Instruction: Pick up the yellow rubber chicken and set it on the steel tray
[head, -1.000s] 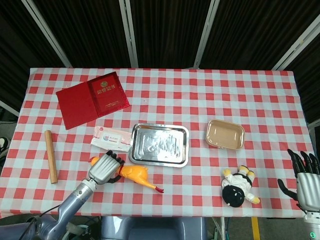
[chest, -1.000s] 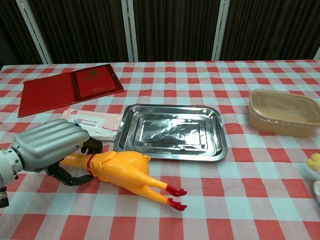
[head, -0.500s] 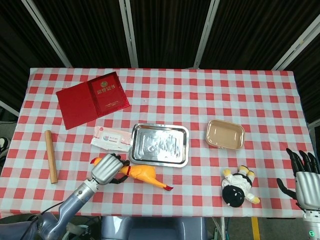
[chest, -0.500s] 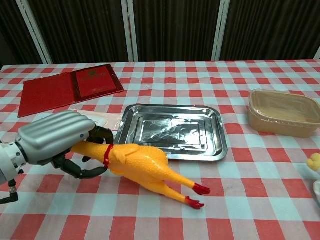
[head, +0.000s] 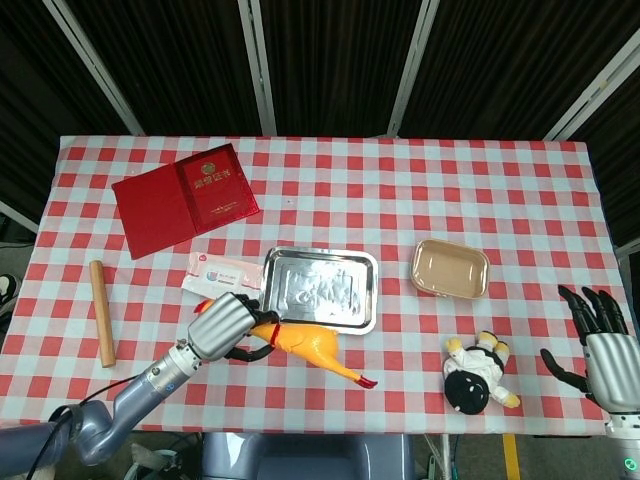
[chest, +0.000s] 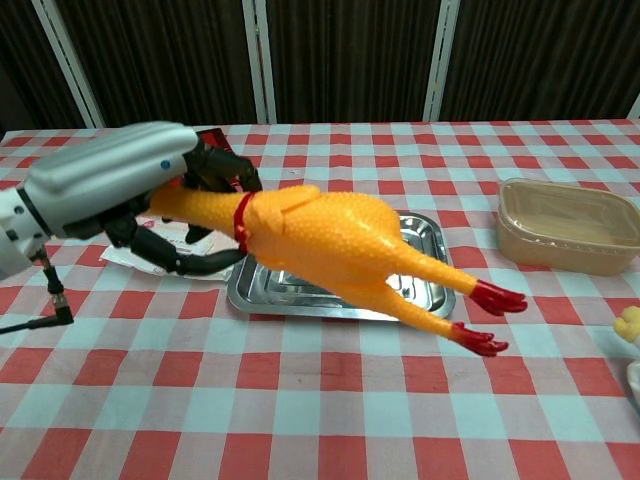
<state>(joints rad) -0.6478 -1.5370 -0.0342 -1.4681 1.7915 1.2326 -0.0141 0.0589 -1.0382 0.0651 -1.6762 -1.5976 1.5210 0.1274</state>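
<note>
My left hand (head: 224, 324) (chest: 120, 190) grips the yellow rubber chicken (head: 305, 347) (chest: 335, 245) by its neck. The chicken hangs in the air, body tilted down to the right, red feet (chest: 482, 318) lowest. It hovers just in front of the near edge of the steel tray (head: 320, 289) (chest: 425, 240), which lies flat on the checked cloth. The chicken's head pokes out past the far side of the hand. My right hand (head: 603, 345) stays at the table's right front corner, fingers spread, holding nothing.
A wet-wipe pack (head: 222, 273) lies left of the tray, a red folder (head: 183, 198) behind it, a wooden rod (head: 102, 312) at far left. A beige container (head: 449, 268) (chest: 566, 225) sits right of the tray; a plush doll (head: 476, 371) lies near the right front.
My left hand has lifted the chicken off the cloth and carried it up and to the right, toward the tray's near edge. The right hand shifted slightly.
</note>
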